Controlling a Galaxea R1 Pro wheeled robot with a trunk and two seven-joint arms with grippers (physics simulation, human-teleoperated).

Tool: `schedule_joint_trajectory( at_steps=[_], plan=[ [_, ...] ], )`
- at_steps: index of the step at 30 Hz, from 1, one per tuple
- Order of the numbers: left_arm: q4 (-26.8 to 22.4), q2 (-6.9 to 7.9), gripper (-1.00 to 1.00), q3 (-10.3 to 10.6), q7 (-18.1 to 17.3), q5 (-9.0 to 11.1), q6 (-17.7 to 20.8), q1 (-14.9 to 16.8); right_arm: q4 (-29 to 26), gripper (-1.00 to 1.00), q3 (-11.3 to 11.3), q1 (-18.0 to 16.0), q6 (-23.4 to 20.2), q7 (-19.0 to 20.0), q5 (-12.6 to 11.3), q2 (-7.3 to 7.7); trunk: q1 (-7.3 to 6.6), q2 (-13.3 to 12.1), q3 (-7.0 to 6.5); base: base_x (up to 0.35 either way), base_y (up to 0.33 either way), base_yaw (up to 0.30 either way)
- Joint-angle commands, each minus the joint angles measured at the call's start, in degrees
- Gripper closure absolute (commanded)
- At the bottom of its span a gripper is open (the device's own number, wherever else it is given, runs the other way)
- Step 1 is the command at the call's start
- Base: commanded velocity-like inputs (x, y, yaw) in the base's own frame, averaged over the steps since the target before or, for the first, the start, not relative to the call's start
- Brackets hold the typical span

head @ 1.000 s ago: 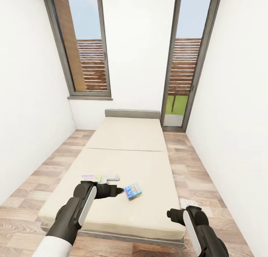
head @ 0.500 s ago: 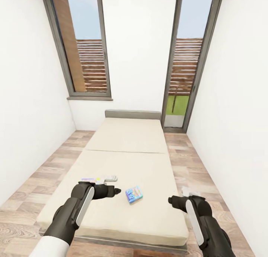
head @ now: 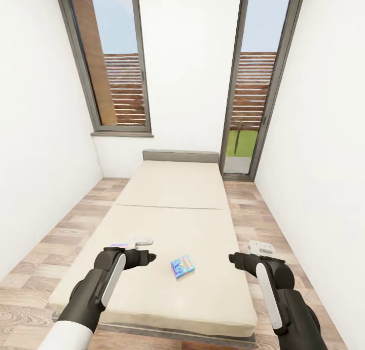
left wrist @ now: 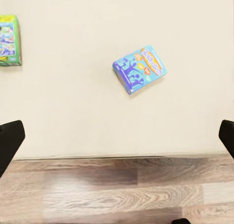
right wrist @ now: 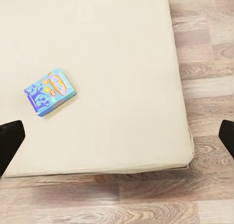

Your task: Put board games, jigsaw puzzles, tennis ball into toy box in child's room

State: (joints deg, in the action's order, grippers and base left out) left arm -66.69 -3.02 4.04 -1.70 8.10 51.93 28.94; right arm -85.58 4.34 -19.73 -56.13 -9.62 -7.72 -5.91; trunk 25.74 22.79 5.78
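White walls and wood-plank floor surround the bed [head: 172, 223], which carries two of the board games.

Left gripper [left wrist: 117, 136]: jaws spread wide, nothing between them, hovering over the bed's near left part. Right gripper [right wrist: 117, 136]: likewise wide open and empty, over the bed's near right edge.

The blue board game [head: 182, 266] lies flat on the mattress between the two arms, near the foot edge. The green board game [left wrist: 9, 40] lies further left, largely hidden behind the left arm in the head view.

Assessment: both boxes appear light, rigid and smooth-faced. Lying flat on soft bedding, each is best taken across its narrower width, at the side edges.
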Motion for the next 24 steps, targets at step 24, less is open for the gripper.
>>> schedule_joint_trajectory(
  at_steps=[24],
  plan=[
    [0.15, -0.5, -1.0, -0.63, 4.34, 0.26, -3.08, 0.06, -0.65, -1.0, -0.34, 0.22, 2.0, -0.49, -0.55, 0.07, 0.04, 0.13, 0.15, 0.037, -0.053, -0.201]
  ],
)
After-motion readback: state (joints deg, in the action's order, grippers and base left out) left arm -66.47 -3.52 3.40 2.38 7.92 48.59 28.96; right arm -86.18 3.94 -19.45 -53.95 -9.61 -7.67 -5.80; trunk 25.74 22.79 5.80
